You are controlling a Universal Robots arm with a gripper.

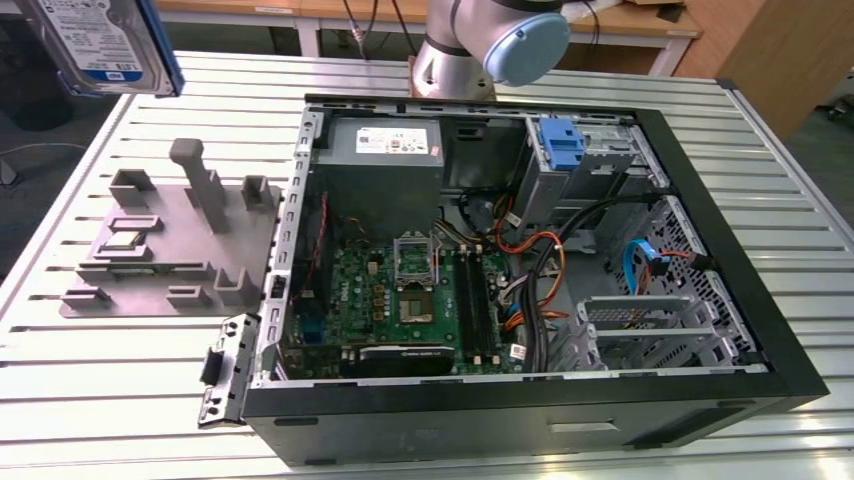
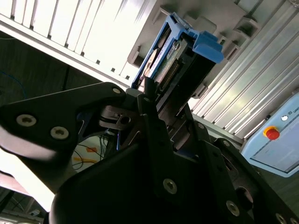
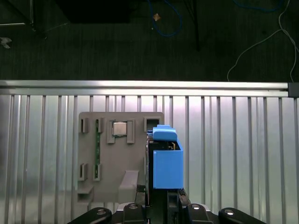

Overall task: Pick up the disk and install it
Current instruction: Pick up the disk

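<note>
The disk [image 1: 96, 40], a flat silver-grey drive with a blue bracket along its edges, is hanging in the air beyond the case [image 1: 787, 370], off that case's corner toward the exterior view's left. In both wrist views the gripper [image 2: 166, 105] is clamping the disk [image 2: 173, 65] edge-on between its fingers [image 2: 148, 100], so the jaws are standing narrow on the drive. The disk's white-and-blue label is carrying barcodes and fine print. The picture's edge is cutting off most of the drive in the exterior view. In the first wrist view the bracket is covering the drive's body [image 3: 166, 163], which is hovering over a grey fixture [image 3: 112, 154] on the slatted table [image 3: 233, 154]. Inside the open case, a power supply [image 1: 380, 140] is lying beside a blue-fronted bay [image 1: 561, 145].
</note>
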